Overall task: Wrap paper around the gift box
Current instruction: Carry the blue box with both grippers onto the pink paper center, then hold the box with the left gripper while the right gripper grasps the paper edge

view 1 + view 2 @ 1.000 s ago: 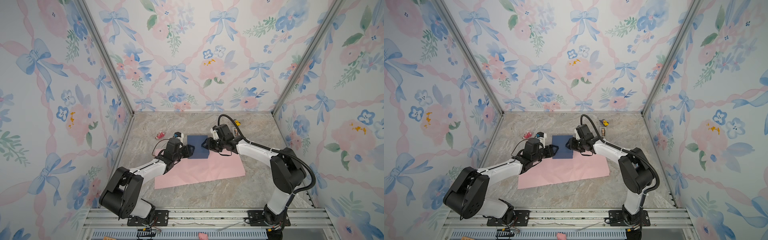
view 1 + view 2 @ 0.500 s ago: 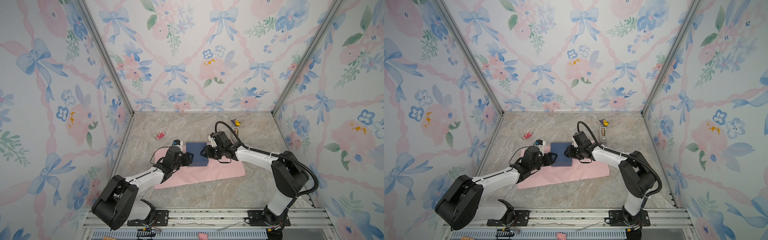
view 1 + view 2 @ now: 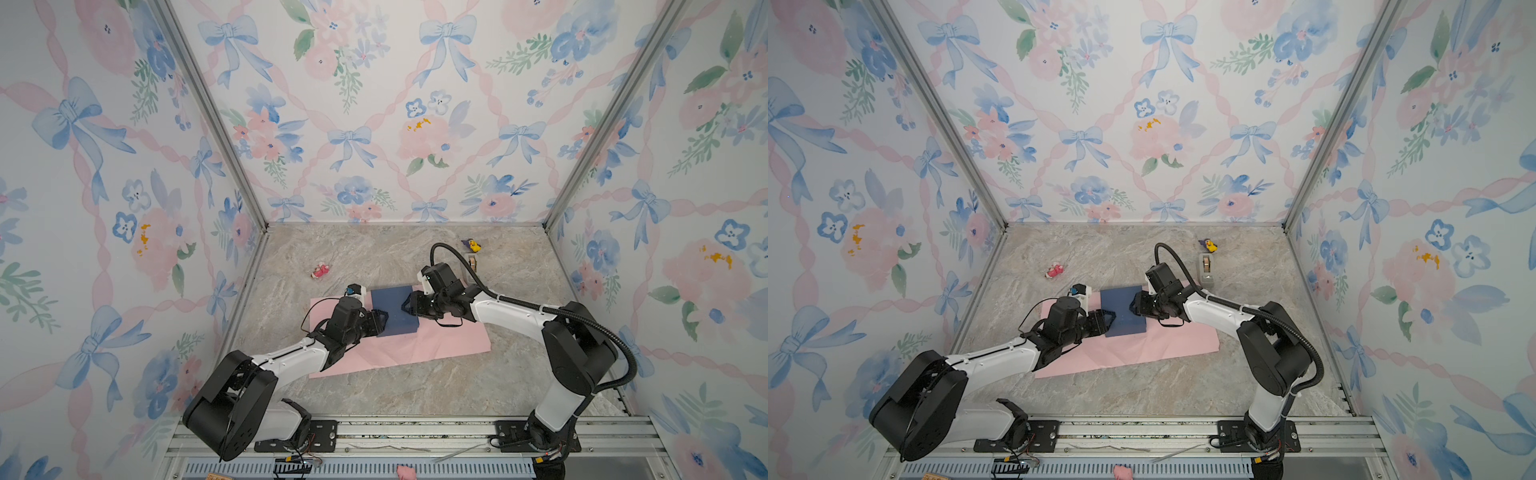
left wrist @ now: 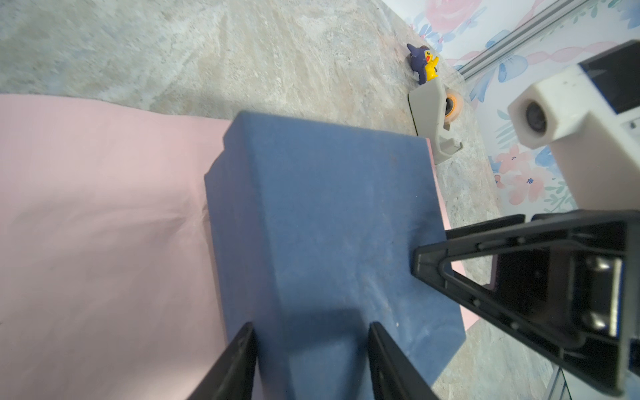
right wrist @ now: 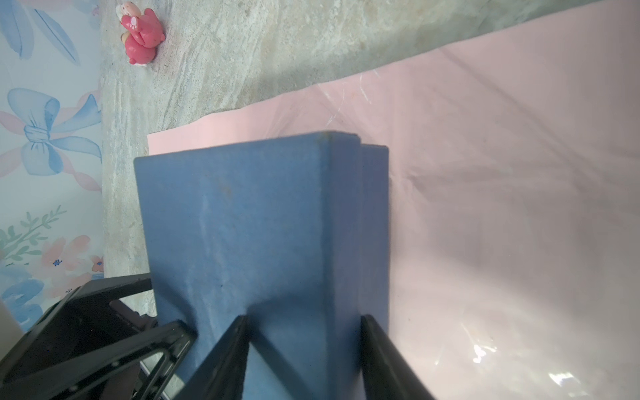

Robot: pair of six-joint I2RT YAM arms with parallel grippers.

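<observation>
Lying toward the surface's [image 3: 374,257] rear left is a small pink plastic toy figure [image 3: 320,271]. Next, the left fingers [image 4: 384,356] are clamped on the left side of the matte navy-blue cardboard gift box [image 3: 395,309]. The box is over the rear edge of the large pale pink paper sheet [image 3: 415,345], which lies flat mid-surface; whether box and paper touch I cannot tell. The right fingers [image 5: 228,353] grip the box's right side. Toward the rear right corner stand a grey tape dispenser [image 3: 1206,268] and, just behind it, a yellow-and-purple toy figure [image 3: 471,245].
</observation>
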